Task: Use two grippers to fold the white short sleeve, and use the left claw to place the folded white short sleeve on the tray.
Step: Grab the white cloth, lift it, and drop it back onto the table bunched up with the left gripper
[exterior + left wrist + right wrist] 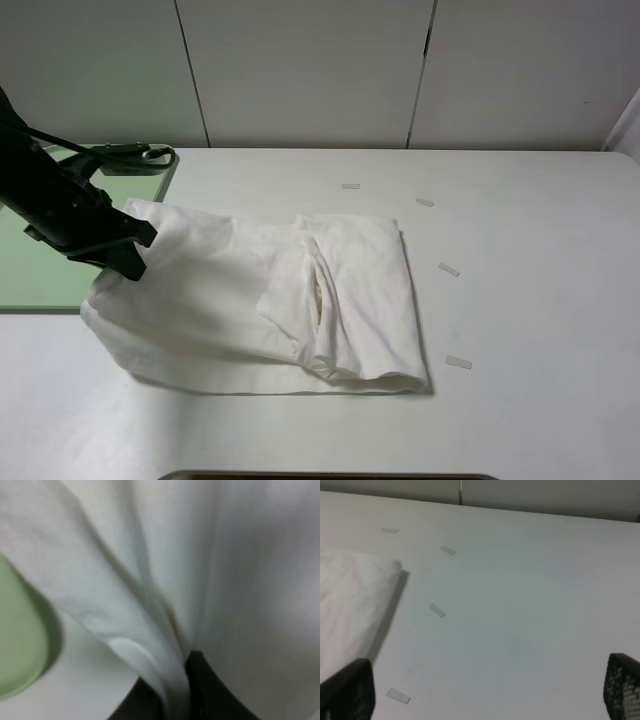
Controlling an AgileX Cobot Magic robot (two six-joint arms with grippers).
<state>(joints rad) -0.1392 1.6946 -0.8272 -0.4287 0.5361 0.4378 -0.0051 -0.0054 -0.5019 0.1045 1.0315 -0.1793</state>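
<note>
A pale panelled wall (300, 70) stands behind a broad white tabletop (540, 300). The large, plain white, wrinkly cotton short sleeve (250, 300) lies folded into a rough rectangle on the middle and left of that table. Its right part rests flat, and its left edge is drawn up off the surface. The black two-fingered left claw (133, 260), on its long glossy black arm, is clenched on that raised left edge. In the left wrist view the cloth runs in a tight gather down between the dark fingers.

The flat, light green plastic tray (30, 270) with its low rim sits at the table's left side, just beside the lifted cloth and partly under the arm. The shirt's edge hangs near the tray's rounded corner.

Four small white tape strips (449, 270) lie on the bare table to the right of the shirt, apart from it.

The black right gripper (485, 690) shows only in its own wrist view — its fingers (350, 690) stand wide apart, released, holding nothing, above the table beside the shirt's right edge.
</note>
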